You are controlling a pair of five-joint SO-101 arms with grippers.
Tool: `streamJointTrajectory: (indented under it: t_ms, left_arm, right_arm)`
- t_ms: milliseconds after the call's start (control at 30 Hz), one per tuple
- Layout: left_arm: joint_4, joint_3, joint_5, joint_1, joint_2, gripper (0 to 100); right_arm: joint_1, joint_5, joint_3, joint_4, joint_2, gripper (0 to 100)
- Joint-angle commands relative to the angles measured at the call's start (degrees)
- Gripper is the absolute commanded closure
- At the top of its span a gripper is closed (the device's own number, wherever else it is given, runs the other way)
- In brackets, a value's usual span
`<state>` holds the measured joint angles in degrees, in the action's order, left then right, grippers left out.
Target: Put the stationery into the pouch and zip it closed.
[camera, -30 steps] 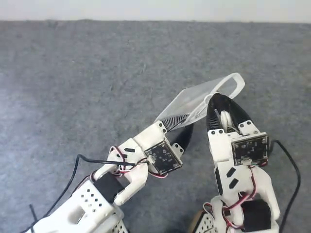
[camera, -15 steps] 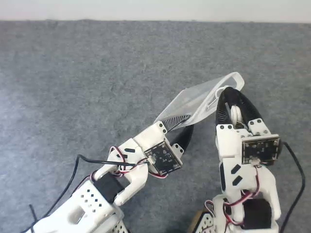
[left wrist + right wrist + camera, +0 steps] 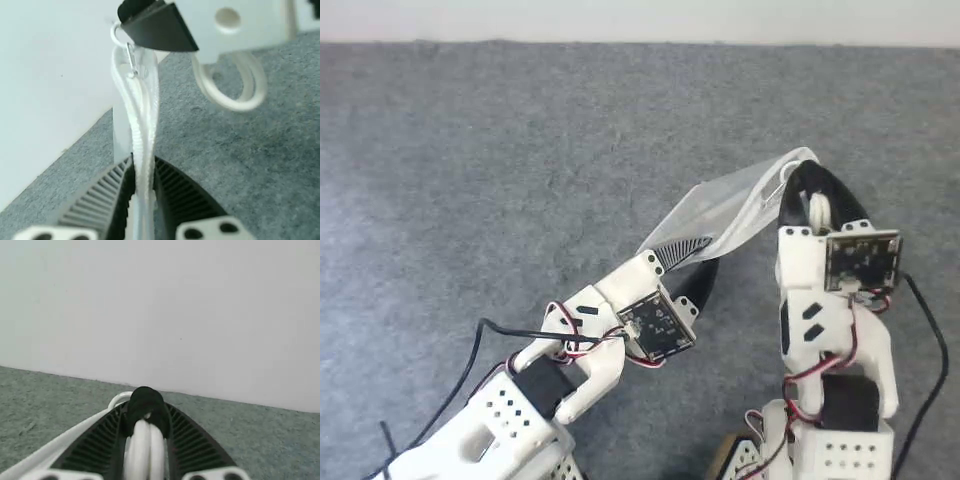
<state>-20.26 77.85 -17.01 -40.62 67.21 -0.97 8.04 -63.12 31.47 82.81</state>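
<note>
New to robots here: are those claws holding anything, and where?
Both hold the clear pouch: the left gripper clamps its zipper edge at one end, the right gripper draws the zip pull by its ring toward the far end.

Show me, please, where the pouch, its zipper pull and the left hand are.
pouch (image 3: 723, 205): high view, middle of its clear wall.
zipper pull (image 3: 131, 62): left wrist view, on the small metal clip.
left hand (image 3: 142, 170): left wrist view, midway between its fingertips, at the zip edge.
</note>
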Motion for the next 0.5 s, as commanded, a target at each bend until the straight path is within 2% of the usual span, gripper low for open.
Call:
streamJointTrajectory:
  t_ms: [0,467]
  left_arm:
    - [-2.90,0.13,-0.44,0.53,-0.18,99]
    - [-2.90,0.13,-0.26,1.85,-0.18,99]
  right_arm:
    - [-4.00,-0.70,2.99,-3.91,-1.36,99.4]
    - [-6.64,-1.14,2.99,-7.96,-8.31,99.4]
